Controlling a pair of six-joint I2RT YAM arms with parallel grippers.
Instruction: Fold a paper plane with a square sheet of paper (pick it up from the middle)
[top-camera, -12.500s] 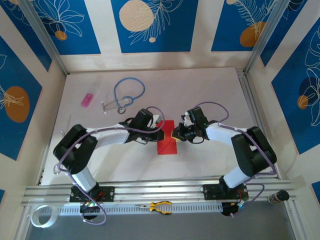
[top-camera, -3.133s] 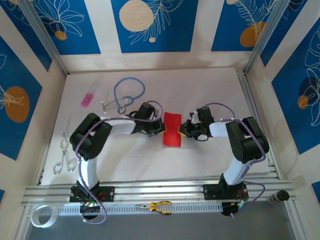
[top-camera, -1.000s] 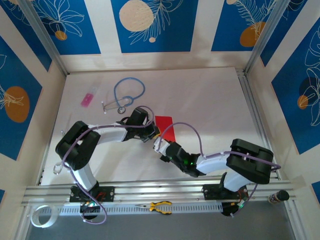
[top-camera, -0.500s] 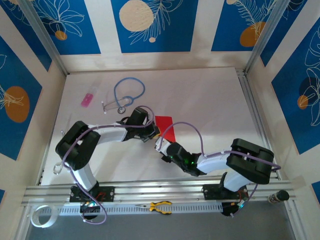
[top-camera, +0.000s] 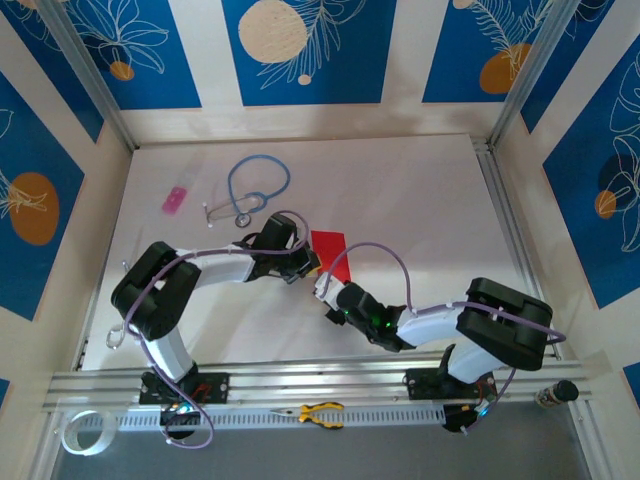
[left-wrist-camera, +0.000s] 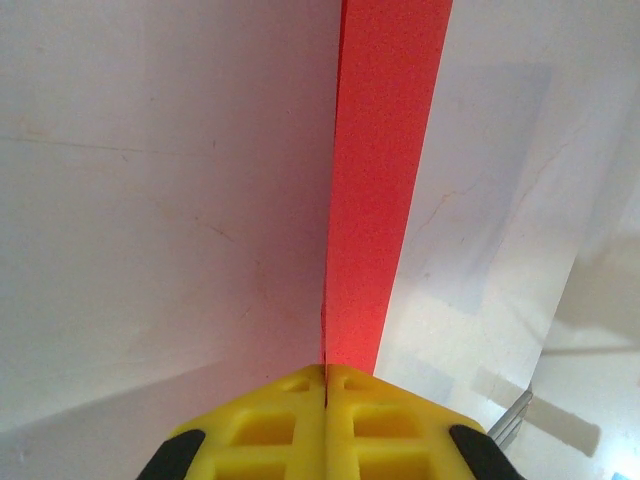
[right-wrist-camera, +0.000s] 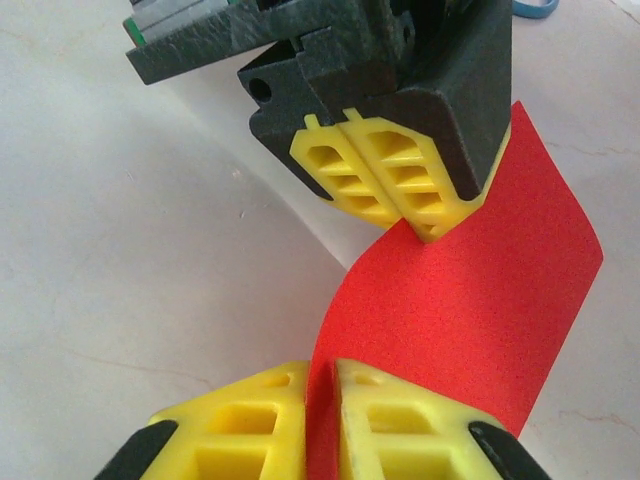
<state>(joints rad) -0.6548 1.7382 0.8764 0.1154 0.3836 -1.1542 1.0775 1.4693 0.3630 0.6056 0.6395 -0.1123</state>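
The square sheet of paper (top-camera: 333, 254), bright red and folded into a narrow piece, stands lifted and curved off the white table (top-camera: 420, 210) near its middle. My left gripper (top-camera: 306, 262) is shut on its left edge; in the left wrist view the paper (left-wrist-camera: 386, 180) rises edge-on from between the closed yellow fingers of that gripper (left-wrist-camera: 325, 372). My right gripper (top-camera: 324, 286) comes in from below. In the right wrist view its yellow fingers (right-wrist-camera: 255, 420) are closing around the sheet's (right-wrist-camera: 470, 320) near corner at the gripper (right-wrist-camera: 320, 375), with the left gripper (right-wrist-camera: 428, 232) just beyond.
A blue stethoscope (top-camera: 256, 188) and a small pink item (top-camera: 175, 199) lie at the back left of the table. Yellow-handled pliers (top-camera: 320, 412) rest on the front rail, and a tape roll (top-camera: 82, 432) sits at the bottom left. Aluminium frame posts border both sides.
My right gripper has crept slightly right along the paper's lower edge and its jaws have narrowed onto it. The left gripper and the paper have stayed put.
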